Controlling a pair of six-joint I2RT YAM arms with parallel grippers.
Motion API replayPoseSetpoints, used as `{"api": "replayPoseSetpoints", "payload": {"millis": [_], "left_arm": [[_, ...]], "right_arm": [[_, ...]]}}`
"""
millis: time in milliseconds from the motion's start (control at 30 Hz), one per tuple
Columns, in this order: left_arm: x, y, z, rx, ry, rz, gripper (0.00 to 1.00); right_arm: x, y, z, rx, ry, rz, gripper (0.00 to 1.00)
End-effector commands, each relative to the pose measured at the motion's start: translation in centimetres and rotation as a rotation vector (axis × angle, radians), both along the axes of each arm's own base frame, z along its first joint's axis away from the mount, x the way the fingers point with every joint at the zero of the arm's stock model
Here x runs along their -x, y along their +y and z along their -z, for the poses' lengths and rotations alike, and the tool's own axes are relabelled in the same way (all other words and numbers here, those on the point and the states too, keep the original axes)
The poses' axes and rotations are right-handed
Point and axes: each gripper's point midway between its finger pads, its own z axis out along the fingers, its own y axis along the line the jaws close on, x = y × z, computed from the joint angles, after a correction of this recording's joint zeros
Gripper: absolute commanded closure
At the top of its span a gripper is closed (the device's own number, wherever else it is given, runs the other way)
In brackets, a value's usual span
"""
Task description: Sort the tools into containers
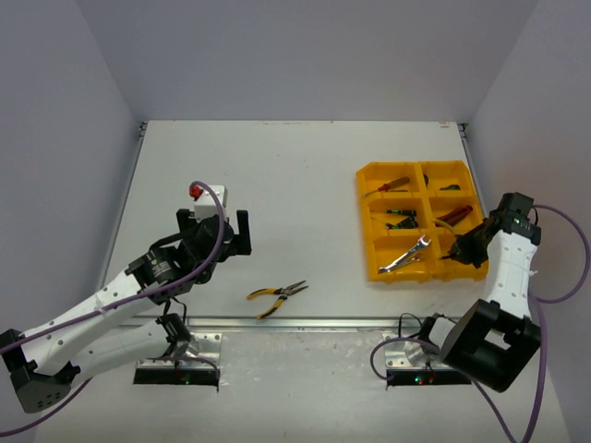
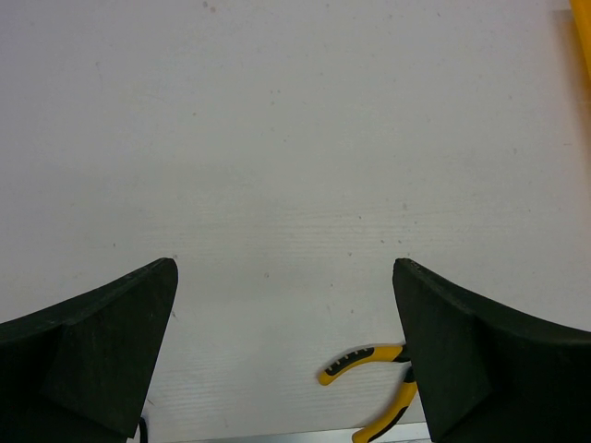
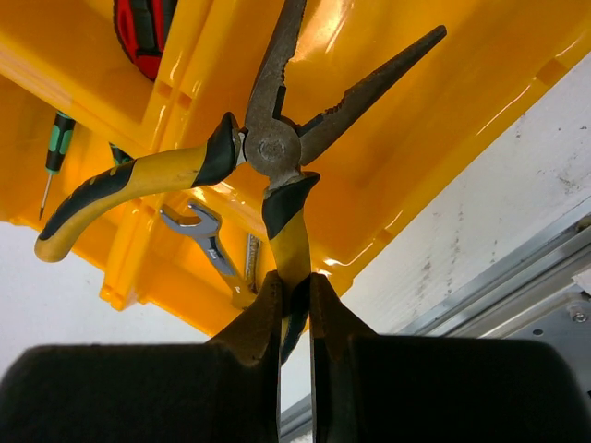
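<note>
My right gripper [image 3: 295, 291] is shut on one handle of yellow-handled needle-nose pliers [image 3: 277, 148], held open above the near right compartment of the yellow tray [image 1: 372, 221]; it also shows in the top view [image 1: 459, 247]. The tray holds silver wrenches [image 1: 406, 256], a red-handled screwdriver [image 1: 395, 184], green-handled screwdrivers [image 1: 400, 216] and red-handled cutters [image 1: 454, 217]. A second pair of yellow-handled pliers [image 1: 276, 295] lies on the table near the front edge, also in the left wrist view [image 2: 369, 388]. My left gripper [image 1: 228, 233] is open and empty above the table, behind and left of those pliers.
A white box with a red knob [image 1: 205, 197] is mounted on my left gripper's wrist. A metal rail [image 1: 305, 321] runs along the table's front edge. Grey walls enclose the table on three sides.
</note>
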Motion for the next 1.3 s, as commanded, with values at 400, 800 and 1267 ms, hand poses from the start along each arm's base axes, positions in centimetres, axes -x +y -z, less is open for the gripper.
{"api": "replayPoseSetpoints", "payload": {"millis": [400, 800, 1267], "left_arm": [[-0.3, -0.6, -0.6, 0.029, -0.024, 0.021, 0.0], [-0.5, -0.8, 0.0, 0.008, -0.003, 0.016, 0.0], [4.6, -9.1, 12.2, -0.118, 0.652, 0.396, 0.0]], "right_arm": [[0.8, -1.4, 1.5, 0.055, 0.059, -0.012, 0.81], [-3.2, -0.6, -7.1, 0.058, -0.189, -0.062, 0.01], [-3.8, 12.5, -12.5, 0.049, -0.384, -0.677, 0.01]]}}
